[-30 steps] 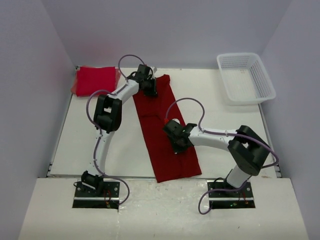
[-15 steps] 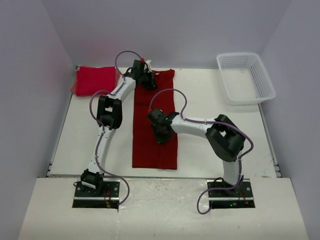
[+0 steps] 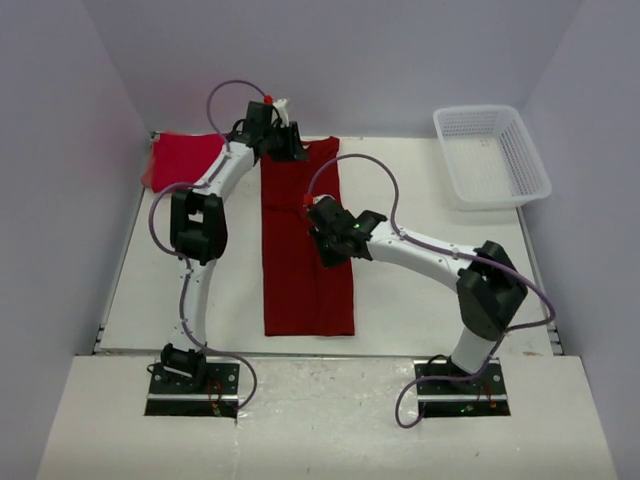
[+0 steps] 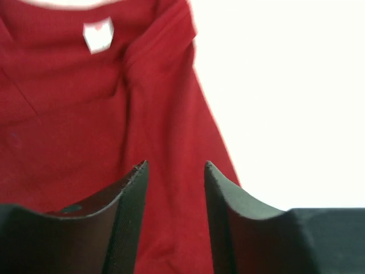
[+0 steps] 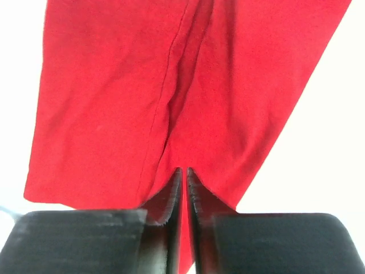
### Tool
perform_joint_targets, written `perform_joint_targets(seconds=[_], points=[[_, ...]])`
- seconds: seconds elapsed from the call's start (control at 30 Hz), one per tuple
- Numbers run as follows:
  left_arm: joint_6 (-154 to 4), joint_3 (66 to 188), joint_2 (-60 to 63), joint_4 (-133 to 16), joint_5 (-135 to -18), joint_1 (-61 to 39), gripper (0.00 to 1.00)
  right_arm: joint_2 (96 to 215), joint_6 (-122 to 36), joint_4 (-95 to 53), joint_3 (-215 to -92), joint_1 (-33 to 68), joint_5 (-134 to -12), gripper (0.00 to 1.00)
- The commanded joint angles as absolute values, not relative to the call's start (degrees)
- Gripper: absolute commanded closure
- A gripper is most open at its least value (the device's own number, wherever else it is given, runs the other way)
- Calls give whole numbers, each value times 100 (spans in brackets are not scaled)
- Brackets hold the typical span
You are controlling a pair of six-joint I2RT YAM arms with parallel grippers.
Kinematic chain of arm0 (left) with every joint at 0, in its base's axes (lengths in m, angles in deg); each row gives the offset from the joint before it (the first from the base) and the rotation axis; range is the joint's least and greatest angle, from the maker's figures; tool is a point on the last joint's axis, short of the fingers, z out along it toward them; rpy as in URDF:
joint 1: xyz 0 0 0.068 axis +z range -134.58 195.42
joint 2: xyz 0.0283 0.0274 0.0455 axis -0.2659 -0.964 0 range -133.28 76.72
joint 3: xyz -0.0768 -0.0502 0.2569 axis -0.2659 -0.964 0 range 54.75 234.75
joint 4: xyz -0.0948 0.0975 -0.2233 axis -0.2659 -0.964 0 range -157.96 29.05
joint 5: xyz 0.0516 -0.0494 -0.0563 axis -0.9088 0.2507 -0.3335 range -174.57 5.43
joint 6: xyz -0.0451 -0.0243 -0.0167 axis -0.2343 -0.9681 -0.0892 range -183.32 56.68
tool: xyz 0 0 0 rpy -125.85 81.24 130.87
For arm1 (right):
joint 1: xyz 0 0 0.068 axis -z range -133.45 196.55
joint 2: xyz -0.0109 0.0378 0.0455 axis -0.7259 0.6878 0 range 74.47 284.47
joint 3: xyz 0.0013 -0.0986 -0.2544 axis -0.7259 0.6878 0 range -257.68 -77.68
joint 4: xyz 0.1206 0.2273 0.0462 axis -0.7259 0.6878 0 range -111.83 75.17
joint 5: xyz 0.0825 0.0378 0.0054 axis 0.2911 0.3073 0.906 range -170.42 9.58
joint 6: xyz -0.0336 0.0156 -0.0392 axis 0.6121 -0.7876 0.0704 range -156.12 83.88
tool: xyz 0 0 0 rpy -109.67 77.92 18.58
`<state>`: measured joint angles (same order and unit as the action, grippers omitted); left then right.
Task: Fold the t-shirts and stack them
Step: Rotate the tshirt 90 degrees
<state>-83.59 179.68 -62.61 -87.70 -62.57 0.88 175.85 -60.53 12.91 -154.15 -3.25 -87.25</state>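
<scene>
The red shirt (image 3: 305, 250) now lies straight (slanted 1 second ago), ready for folding; left gripper (image 4: 174, 165) has released the collar, right gripper (image 5: 183, 170) has released the middle.

Top view looks down from behind — wrist views sit close over the shared t-shirt (image 3: 300, 290)

This is a robotics lab test cell, not a lived-in room. A bare white surface (image 3: 430, 200) is boxed in by plain pale walls (image 3: 60, 200) on three sides. A cabled left arm (image 3: 190, 300) and right arm (image 3: 430, 252) are bolted on black base plates (image 3: 190, 390) at its near edge. A white lattice basket (image 3: 492, 155) sits at the far right corner.
</scene>
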Motion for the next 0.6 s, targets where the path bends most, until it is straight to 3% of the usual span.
perform_joint_targets(seconds=[0.0,0.03,0.1,0.2,0.3,0.43,0.57], points=[[-8230,18175,-5424,-8635,-6277,66,53,16687,-5976,1464,-15230,-311,-8981,82],[-8239,18254,-5406,-8810,-6269,66,52,16553,-6081,1526,-15186,-268,-9070,63],[-8256,18360,-5345,-8969,-6277,57,52,16133,-6248,1667,-14932,-31,-9141,47],[-8291,17896,-4776,-9180,-6775,-13,54,15448,-6555,1378,-14239,470,-8483,43],[-8703,16502,-3821,-9120,-7443,-118,62,14954,-6740,720,-13290,901,-7537,43],[-9555,13150,-2131,-7595,-7132,-180,61,14496,-6952,69,-12262,981,-7006,42],[-9689,11472,-829,-7150,-6534,-163,60,14172,-7286,-746,-11461,981,-6128,40]])
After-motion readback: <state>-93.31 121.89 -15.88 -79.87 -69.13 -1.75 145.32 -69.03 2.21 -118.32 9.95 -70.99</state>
